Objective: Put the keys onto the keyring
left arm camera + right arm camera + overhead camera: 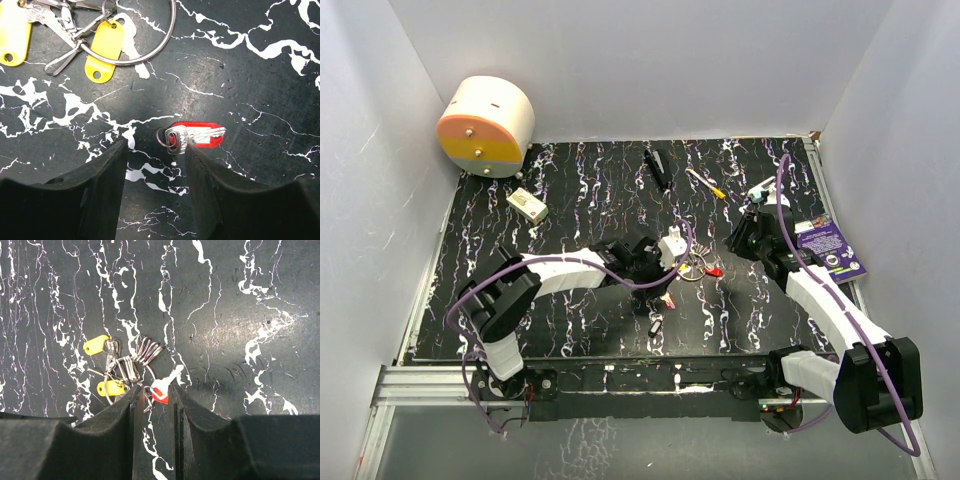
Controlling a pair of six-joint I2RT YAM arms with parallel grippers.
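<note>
Left wrist view: your left claw (155, 150) hangs over the table (260, 90) with its jaws apart and nothing between them — the dark marbled top shows through the gap. The red key (197, 136) lies flat just past the right-hand finger's tip, its small split ring turned toward the gap. I can't tell if the finger touches it. The keyring (160, 48) sits farther out at the upper left of that view, clear of the fingers. Two yellow-tagged keys (104, 47) and some clips are bunched on or against it; I can't tell which are actually threaded.

Right wrist view: your right claw (156, 395) hovers above the same bunch, jaws parted narrowly with the table visible between them, gripping nothing. From there another red key, at the keyring, lines up with the gap, and the ring's edge runs behind the left finger.

Top external: both arms reach toward mid-table, left arm from the left, right arm from the right. A pink key (668, 300) and a black key (655, 325) lie loose nearer the arm bases, apart from the ring. Toward the far edge lie a black bar (658, 168) and a white stick (705, 183) with a yellow tip. A white-and-orange drum (485, 125) sits in the far-left corner with a small beige box (527, 205) near it, and a purple card (830, 250) lies at the right edge.
</note>
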